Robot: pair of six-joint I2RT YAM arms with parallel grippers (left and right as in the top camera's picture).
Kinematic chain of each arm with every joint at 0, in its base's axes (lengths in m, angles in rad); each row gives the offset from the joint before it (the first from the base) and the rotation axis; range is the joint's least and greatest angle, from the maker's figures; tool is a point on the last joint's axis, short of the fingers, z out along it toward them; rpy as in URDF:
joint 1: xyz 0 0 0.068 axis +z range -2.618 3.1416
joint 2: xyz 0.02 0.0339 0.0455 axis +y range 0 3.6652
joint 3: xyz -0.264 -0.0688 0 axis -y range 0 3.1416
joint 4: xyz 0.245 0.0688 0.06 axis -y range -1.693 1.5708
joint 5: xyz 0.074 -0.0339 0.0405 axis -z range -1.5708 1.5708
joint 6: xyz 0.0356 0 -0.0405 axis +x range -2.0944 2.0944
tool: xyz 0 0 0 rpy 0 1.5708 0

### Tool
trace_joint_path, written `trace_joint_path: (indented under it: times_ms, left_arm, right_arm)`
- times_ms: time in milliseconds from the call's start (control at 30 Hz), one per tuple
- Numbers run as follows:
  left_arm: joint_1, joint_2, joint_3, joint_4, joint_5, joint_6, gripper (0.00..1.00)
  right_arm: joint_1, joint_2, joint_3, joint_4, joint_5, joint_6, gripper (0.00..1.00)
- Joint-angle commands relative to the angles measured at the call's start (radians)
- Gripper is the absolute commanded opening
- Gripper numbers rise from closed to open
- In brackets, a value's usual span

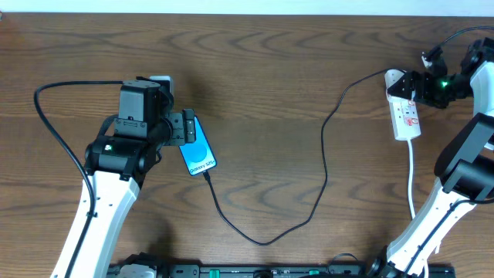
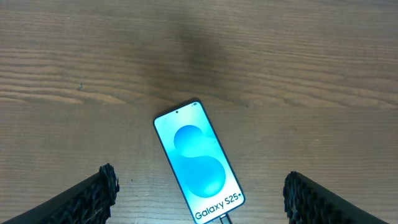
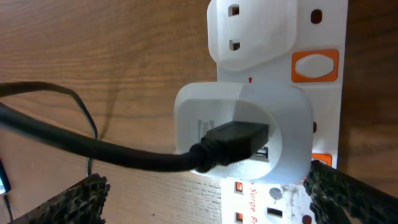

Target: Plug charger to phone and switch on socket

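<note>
The phone [image 1: 197, 154] lies flat on the wooden table, its light blue screen [image 2: 199, 165] reading "Galaxy S25+". The charger, a thin black cable [image 1: 266, 241], loops across the table. Its small plug tip [image 2: 224, 219] sits at the phone's bottom edge. My left gripper [image 1: 188, 127] hovers open over the phone, one finger on each side, touching nothing [image 2: 200, 180]. The white socket [image 1: 405, 116] lies at the far right. A white adapter [image 3: 242, 134] is plugged into it and carries the cable's black plug [image 3: 236, 140]. My right gripper [image 3: 208, 177] is open just above the adapter, holding nothing.
An orange switch [image 3: 315, 65] sits on the socket [image 3: 323, 25] beside an unused outlet; a second one shows partly behind the adapter. The socket's white cord [image 1: 411, 177] runs toward the right arm's base. A thick black robot cable [image 1: 54, 123] arcs left of the left arm.
</note>
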Motion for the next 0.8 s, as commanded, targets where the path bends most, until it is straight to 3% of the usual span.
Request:
trace_joint_path:
  times_ms: [0,467,767]
  left_arm:
    - [-0.001,0.003,0.0,-0.003,-0.016,0.01,0.87]
    - [-0.001,0.003,0.0,-0.003,-0.016,0.01,0.87]
    - [-0.001,0.003,0.0,-0.003,-0.016,0.01,0.87]
  right_arm:
    - [0.021,0.019,-0.035,0.013,-0.039,-0.019,0.99]
    - [0.021,0.019,-0.121,0.03,-0.04,-0.019,0.99]
    - [0.021,0.019,-0.124,0.026,-0.141,-0.019,0.99]
